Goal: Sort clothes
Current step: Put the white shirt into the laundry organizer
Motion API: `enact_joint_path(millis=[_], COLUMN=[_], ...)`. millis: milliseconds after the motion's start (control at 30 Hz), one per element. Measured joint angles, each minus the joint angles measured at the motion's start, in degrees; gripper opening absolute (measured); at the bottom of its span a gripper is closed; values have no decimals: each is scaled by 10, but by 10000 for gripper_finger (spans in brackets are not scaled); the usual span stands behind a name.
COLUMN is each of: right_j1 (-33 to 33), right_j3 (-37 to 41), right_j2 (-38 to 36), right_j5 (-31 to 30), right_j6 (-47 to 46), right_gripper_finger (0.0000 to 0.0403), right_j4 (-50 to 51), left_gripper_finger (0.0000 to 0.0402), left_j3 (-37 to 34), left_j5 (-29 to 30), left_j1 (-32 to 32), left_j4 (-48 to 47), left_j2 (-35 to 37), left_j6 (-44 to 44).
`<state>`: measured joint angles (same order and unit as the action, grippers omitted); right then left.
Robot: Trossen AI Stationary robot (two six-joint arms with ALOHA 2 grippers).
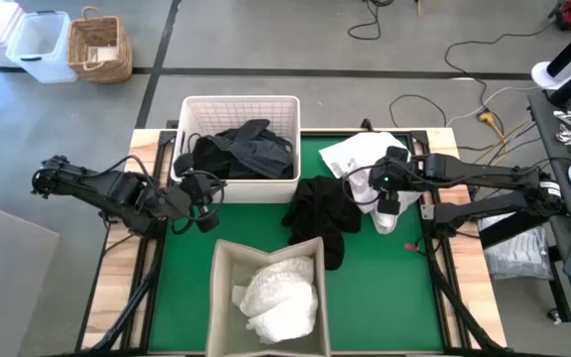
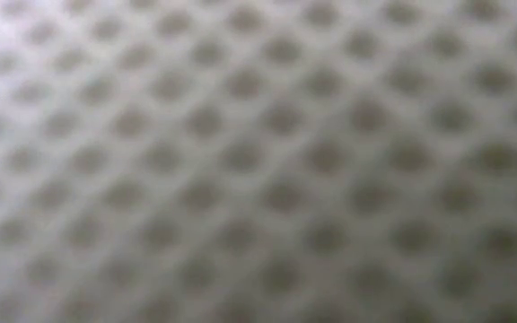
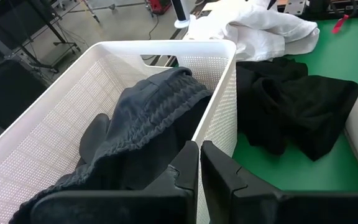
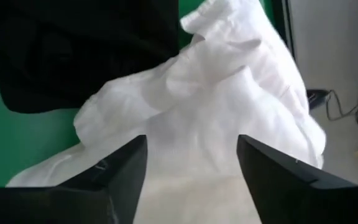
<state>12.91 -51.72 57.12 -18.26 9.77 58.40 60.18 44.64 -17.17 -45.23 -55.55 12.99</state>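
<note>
— On the bench (image 1: 117, 297), what lies on the green mat (image 1: 181, 288)?
— At its far edge a white basket (image 1: 239, 105) holds dark clothes (image 1: 241, 154). A beige bin (image 1: 266, 297) at the near edge holds white clothes (image 1: 284, 296).
— And loose on the mat?
— A black garment (image 1: 320, 210) lies between basket and bin, just right of centre. A white garment (image 1: 363, 159) sits beside it, at the mat's far right corner.
— Where are the arms?
— The left gripper (image 1: 203, 206) hangs just before the basket's near left corner, jaws clenched on nothing. The right gripper (image 1: 387, 216) is down over the white garment, jaws spread wide, cloth showing between the fingers (image 4: 272, 171).
— Is it gripping?
— No, the jaws stand released above the cloth.
— The low view?
— Only a blurred mesh pattern.
</note>
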Motion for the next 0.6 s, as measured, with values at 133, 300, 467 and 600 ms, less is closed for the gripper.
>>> enact_joint_path(millis=[133,300,467,600], right_j1=[0,0,0,1], right_j3=[23,51,74,84], right_j2=[0,0,0,0], right_j5=[7,6,3,2], right_j6=[-48,-111,-153,-162], right_gripper_finger=[265,278,280,268], right_j4=[5,25,22,19], left_gripper_finger=[0,0,0,0], left_j3=[0,0,0,0], left_j5=[14,15,30,34], left_j1=[0,0,0,0], left_j4=[0,0,0,0], left_j2=[0,0,0,0], left_j6=[0,-5,-5,-5])
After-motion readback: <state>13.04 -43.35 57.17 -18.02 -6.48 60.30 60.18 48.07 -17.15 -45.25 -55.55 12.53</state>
